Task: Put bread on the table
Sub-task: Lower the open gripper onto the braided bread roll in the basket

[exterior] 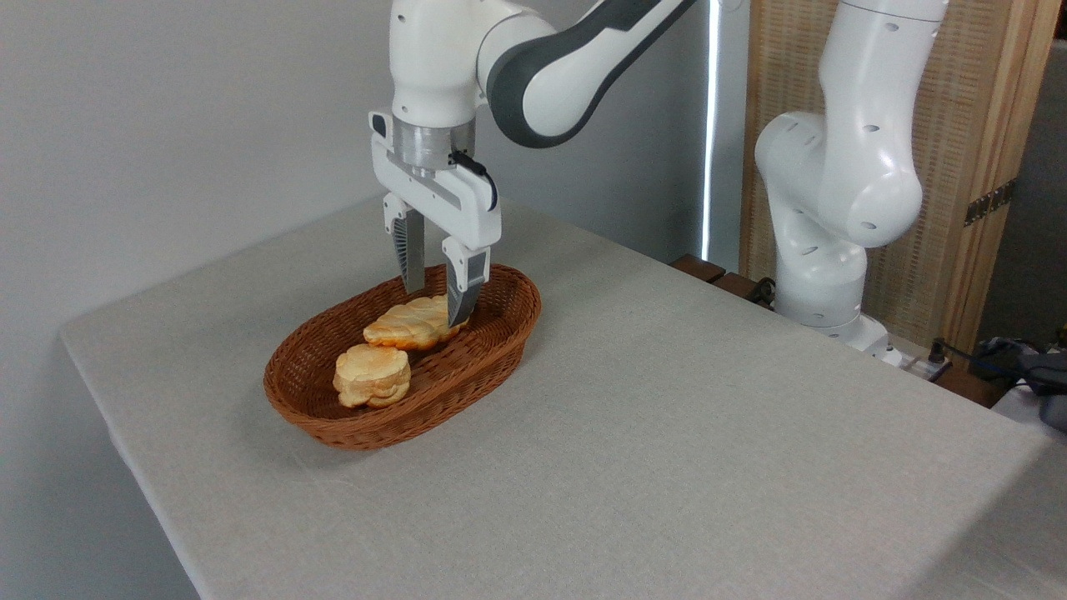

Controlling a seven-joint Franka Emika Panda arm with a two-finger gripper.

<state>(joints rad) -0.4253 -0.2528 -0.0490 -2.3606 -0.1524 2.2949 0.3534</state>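
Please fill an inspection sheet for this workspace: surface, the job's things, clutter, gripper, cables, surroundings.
Surface: table under light grey-beige cloth, no stains seen.
Job's things: braided bread lies inside the brown wicker basket, not yet on the table.
Clutter: small pale bun in the same basket, in front of the bread.
Gripper: gripper open, pointing down into the basket, one finger on each side of the bread's far part; contact cannot be told.
Cables: dark cables beyond the table's right edge.
Surroundings: grey wall, woven screen with wooden frame behind the arm's base.
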